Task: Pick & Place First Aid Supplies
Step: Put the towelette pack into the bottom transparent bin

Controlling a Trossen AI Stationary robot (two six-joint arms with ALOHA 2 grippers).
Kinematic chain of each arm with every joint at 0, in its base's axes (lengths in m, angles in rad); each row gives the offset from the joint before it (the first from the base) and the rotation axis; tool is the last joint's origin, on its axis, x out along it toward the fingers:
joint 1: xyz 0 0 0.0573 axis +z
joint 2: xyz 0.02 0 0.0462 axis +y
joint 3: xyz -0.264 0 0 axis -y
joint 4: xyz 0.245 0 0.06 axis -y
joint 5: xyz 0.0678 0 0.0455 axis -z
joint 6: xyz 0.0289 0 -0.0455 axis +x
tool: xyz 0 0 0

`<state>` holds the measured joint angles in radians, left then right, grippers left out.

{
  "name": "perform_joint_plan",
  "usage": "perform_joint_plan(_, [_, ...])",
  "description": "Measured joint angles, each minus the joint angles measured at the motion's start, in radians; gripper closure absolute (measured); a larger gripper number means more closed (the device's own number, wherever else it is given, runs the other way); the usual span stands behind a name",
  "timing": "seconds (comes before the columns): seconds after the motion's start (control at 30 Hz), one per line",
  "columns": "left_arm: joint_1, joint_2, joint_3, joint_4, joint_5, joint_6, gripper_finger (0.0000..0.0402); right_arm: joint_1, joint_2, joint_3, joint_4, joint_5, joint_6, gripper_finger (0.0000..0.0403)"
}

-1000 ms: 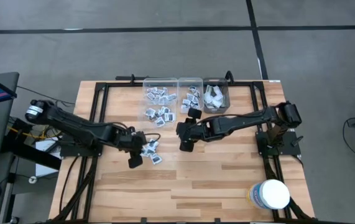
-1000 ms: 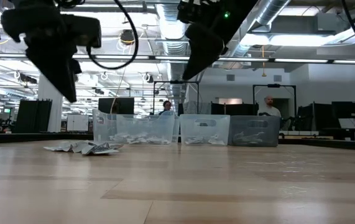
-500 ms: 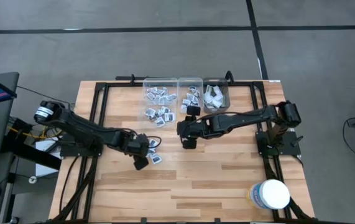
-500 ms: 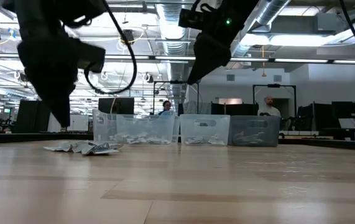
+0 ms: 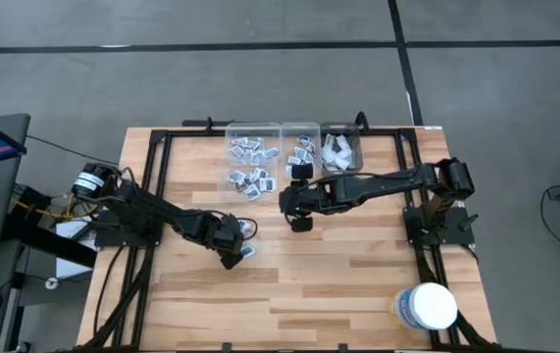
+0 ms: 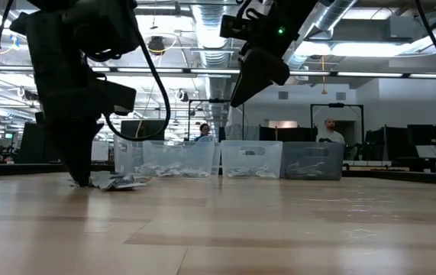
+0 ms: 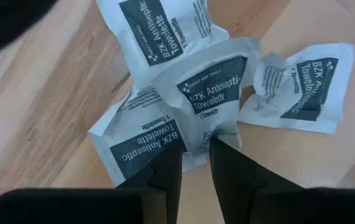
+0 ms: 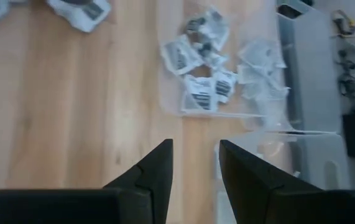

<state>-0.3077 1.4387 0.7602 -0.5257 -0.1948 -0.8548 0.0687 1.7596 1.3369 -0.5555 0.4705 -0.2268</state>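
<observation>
A small pile of first aid supplies (image 5: 247,228), flat white packets with dark prints, lies on the wooden table left of its middle; it also shows in the low view (image 6: 122,182). My left gripper (image 5: 231,259) is down at the pile's near side, pointing steeply down. Its fingers are open by a narrow gap (image 7: 194,163). Their tips stand at the near edge of the middle packet (image 7: 211,93). My right gripper (image 5: 301,223) hangs open above the table in front of the bins, with nothing between its fingers (image 8: 194,165). My left gripper has its fingertips (image 7: 170,163) at the near edge (image 7: 197,142) of the middle packet, coming from above at a steep slant. Whether they touch the packet, I cannot tell. The packets lie flat on the table.
Three clear bins stand along the far edge: a wide one (image 5: 252,162) and a narrow one (image 5: 303,153) with packets, and one with pale wrappers (image 5: 340,150). A big white round tub (image 5: 427,306) stands at the near right corner. People show in the room behind (image 6: 330,131).
My left gripper has come down to table height at the near side of the pile, rolling at the wrist; its gap looks unchanged. My right gripper has rolled at the wrist while staying over the same place. The packets have not moved.
</observation>
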Motion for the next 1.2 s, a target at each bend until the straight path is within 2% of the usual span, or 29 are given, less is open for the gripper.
perform_joint_plan(0.07, [0.000, -0.007, -0.001, 0.002, -0.002, 0.000, 0.0330, 0.000, 0.000, 0.000, -0.008, -0.022, -0.001, 0.0278])
perform_joint_plan(0.2, [-0.014, -0.054, -0.006, 0.010, -0.016, 0.000, 0.0388, 0.000, 0.000, 0.000, -0.021, -0.030, -0.001, 0.0278])
perform_joint_plan(0.43, [-0.040, -0.190, -0.005, 0.036, -0.132, 0.003, 0.0397, 0.000, 0.000, 0.000, -0.020, -0.030, 0.000, 0.0278])
perform_joint_plan(0.53, [-0.039, -0.261, -0.006, 0.068, -0.242, 0.010, 0.0397, 0.000, 0.000, 0.000, -0.020, -0.033, 0.006, 0.0278])
perform_joint_plan(0.73, [-0.014, -0.397, -0.005, 0.087, -0.579, 0.012, 0.0396, 0.001, 0.000, 0.000, -0.027, -0.054, 0.043, 0.0278])
perform_joint_plan(0.8, [0.002, -0.432, -0.005, 0.089, -0.633, 0.035, 0.0396, 0.001, 0.000, 0.000, -0.047, -0.054, 0.051, 0.0278])
perform_joint_plan(1.07, [0.155, -0.463, -0.005, 0.104, -0.605, 0.170, 0.0396, -0.001, 0.000, 0.000, -0.100, -0.052, 0.099, 0.0278])
perform_joint_plan(1.2, [0.276, -0.433, -0.004, 0.125, -0.484, 0.211, 0.0394, -0.005, 0.000, 0.000, -0.102, -0.051, 0.120, 0.0278])
